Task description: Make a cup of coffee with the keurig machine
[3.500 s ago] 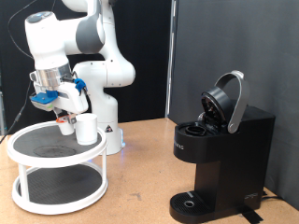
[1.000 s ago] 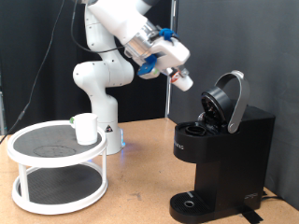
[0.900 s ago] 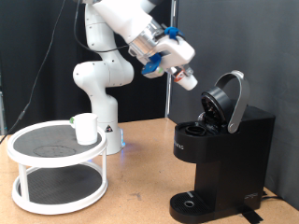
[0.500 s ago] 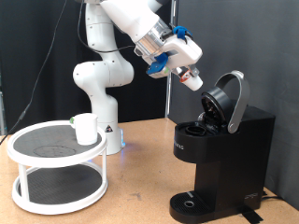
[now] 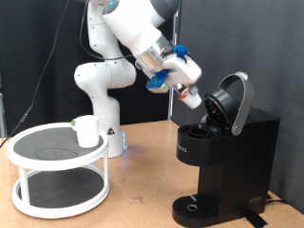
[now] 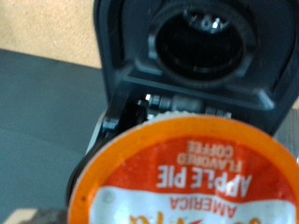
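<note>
- While its lid stands open, the keurig machine (image 5: 226,152) sits at the table's right edge in the exterior view
- The gripper (image 5: 189,95) is closed on a pod (image 6: 192,177), just above the machine's chamber
- The cup (image 5: 87,130) stands on a white shelf (image 5: 57,152) at the left edge

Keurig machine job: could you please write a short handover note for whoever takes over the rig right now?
Claw: in the air just beside the open lid, holding the coffee pod, orange foil top facing the wrist view.
Keurig machine: at the exterior view's right, lid up, pod chamber exposed.
Cup: on the top tier of the white round rack, at the exterior view's left.
Done: lid open, pod picked up.
Left: pod not yet in the chamber, cup not yet on the drip tray.
</note>
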Robot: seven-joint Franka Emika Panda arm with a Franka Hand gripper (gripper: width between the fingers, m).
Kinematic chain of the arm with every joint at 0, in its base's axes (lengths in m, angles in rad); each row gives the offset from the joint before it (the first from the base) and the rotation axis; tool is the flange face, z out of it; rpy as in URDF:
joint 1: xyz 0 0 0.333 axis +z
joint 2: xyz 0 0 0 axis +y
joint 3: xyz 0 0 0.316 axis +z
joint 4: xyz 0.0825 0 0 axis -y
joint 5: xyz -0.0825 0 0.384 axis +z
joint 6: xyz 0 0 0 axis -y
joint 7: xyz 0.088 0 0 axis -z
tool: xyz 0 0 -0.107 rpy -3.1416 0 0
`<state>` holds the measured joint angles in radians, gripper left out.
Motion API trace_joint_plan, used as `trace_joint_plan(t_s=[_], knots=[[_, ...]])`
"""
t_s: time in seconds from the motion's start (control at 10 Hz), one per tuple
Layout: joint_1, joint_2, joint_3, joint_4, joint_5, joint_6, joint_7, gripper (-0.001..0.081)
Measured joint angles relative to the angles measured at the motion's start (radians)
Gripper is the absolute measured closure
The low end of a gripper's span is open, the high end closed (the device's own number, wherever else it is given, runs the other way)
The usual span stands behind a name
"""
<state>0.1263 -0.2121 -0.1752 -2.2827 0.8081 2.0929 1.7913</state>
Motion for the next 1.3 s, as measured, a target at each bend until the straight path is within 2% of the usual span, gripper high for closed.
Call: trace_joint_plan(t_s=[0.5, 1.3], knots=[[0.002, 0.062, 0.031, -0.031, 0.0, 0.057, -0.044, 0.0434], [0.002, 0.095, 0.035, -0.035, 0.007, 0.083, -0.061, 0.0434]])
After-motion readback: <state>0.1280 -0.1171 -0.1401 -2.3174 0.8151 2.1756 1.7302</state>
